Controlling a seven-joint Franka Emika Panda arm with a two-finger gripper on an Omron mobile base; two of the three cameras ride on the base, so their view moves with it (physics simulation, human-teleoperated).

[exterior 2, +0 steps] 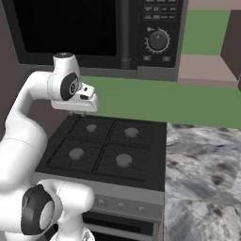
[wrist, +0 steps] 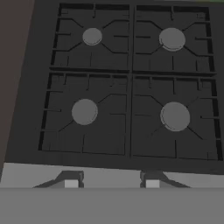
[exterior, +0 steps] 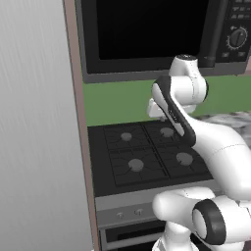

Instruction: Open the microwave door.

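Microwave door (exterior 2: 70, 28) sits high on the wall above the stove, a dark panel with a wide black window, and from what we see it looks shut, flush with the frame. Its handle (exterior 2: 124, 33) is a tall black bar that runs straight up and down along the door's right edge, just left of the control panel (exterior 2: 160, 33) with its round knob. In the left base view the same handle (exterior: 212, 34) stands above and a little right of our wrist.

Our gripper (exterior 2: 77, 113) hangs below all this, over the front middle part of the stove (exterior 2: 103, 146), and it points down. The hand view confirms that: we look onto the four burners, with the two finger tips (wrist: 71, 183) at the bottom edge set well apart, so the gripper is spread and holds nothing.

So the relation that matters is plain. The handle lies up and to the right of the gripper, and farther back toward the wall, while the gripper faces the stove. We judge that the hand has to rise and turn from looking down to looking forward. Because the bar's long axis is upright, the fingers should sit level with each other, one on each side of it. The hinge is probably on the left, so the pull would swing outward from the right edge.
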